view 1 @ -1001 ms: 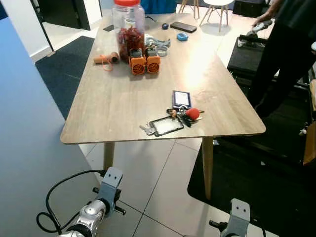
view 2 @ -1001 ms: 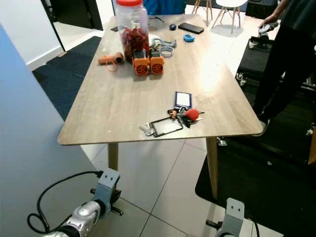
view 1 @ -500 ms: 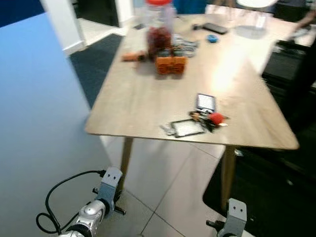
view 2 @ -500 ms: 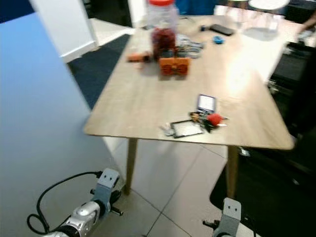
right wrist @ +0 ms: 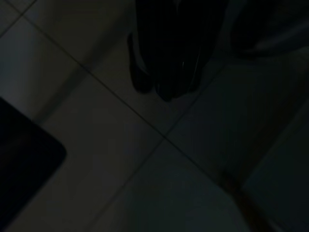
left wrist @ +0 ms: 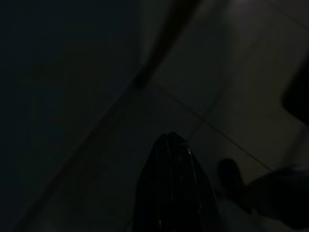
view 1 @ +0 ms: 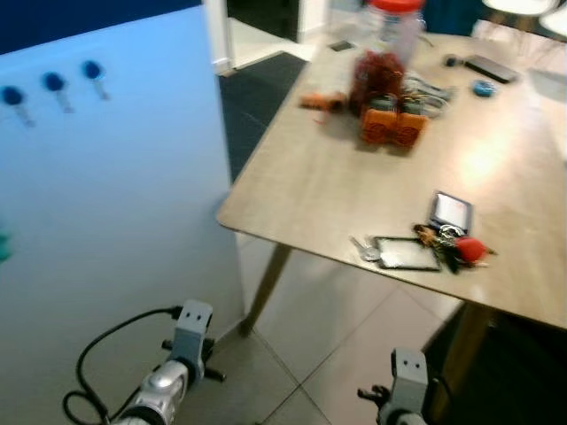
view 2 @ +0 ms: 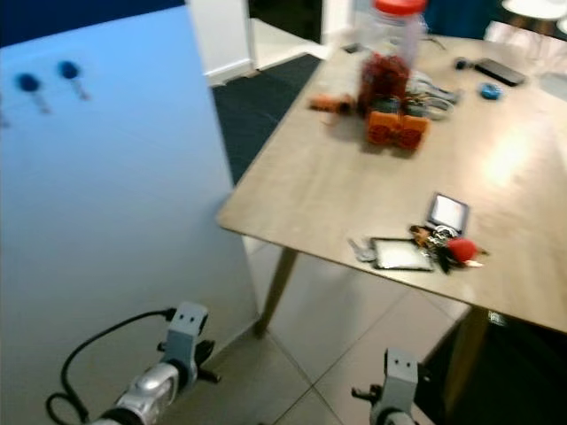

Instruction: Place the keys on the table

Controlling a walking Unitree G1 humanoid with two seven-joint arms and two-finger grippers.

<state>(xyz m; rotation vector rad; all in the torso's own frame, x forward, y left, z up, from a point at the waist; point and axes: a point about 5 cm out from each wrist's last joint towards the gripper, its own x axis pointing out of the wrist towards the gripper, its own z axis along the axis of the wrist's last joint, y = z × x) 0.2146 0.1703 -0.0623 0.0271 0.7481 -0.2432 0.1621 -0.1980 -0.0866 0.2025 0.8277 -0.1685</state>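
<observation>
The keys (view 1: 447, 251), a bunch with a red round fob and a dark rectangular card holder in a clear sleeve, lie on the light wooden table (view 1: 328, 181) close to its near edge, resting flat on the top. Just beyond them sits a small dark-framed card case (view 1: 450, 211), almost touching the bunch. Farther back on the tabletop stands a tall clear plastic jar with a red lid (view 1: 384, 49), filled with red pieces, and right in front of it two orange blocky devices (view 1: 391, 127) side by side. To the jar's left lies an orange cylindrical object (view 1: 321, 101); behind and to the right are a black phone (view 1: 489, 67) and a small blue round item (view 1: 483, 88).

A pale blue flat panel (view 1: 106, 221) stands on the robot's left, beside the table's corner, with blue pins (view 1: 53, 84) stuck near its top. The floor (view 1: 310, 354) is light tile, with a dark carpet (view 1: 257, 97) beyond the panel.

Both arms hang low over the tiles, well below the tabletop. The left gripper (left wrist: 173, 188) shows in its wrist view as a single dark shape, its fingers pressed together over the tiles. The right gripper (right wrist: 171, 72) hangs likewise above a tile joint, its fingers together and holding nothing. In the head views the silver left arm (view 1: 168, 381) and right arm (view 1: 403, 398) show at the bottom edge.
</observation>
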